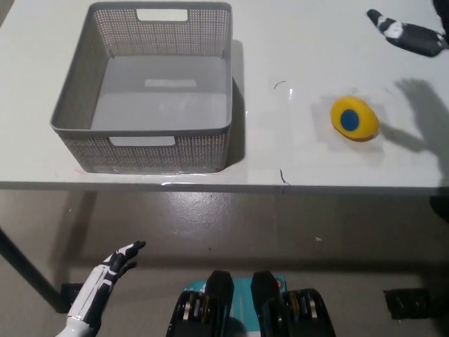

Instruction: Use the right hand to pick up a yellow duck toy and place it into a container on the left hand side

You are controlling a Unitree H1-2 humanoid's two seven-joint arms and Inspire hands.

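Sitting alone on the white tabletop [316, 42], the yellow duck toy [354, 119] lies toward the right, well apart from the grey mesh container [144, 151] on the left, with open surface all around it. It reads here as a rounded yellow oval with a blue disc facing up; no beak or head can be made out. It looks like a small, hollow, light piece of rubber or soft plastic, so it probably weighs little, gives under pressure and may roll or skid on the smooth surface if nudged from one side. Its skin looks smooth and a bit slippery, which argues for a wrap across the shorter width of the oval, pressing from opposite sides at once rather than pinching one end.

The black right hand [409, 35] is at the far right, above the tabletop and clear of the toy; only part of it shows at the frame edge, so I cannot tell how its fingers stand. The white left hand [105, 277] hangs low at the near left, below the table edge, fingers spread and holding nothing.
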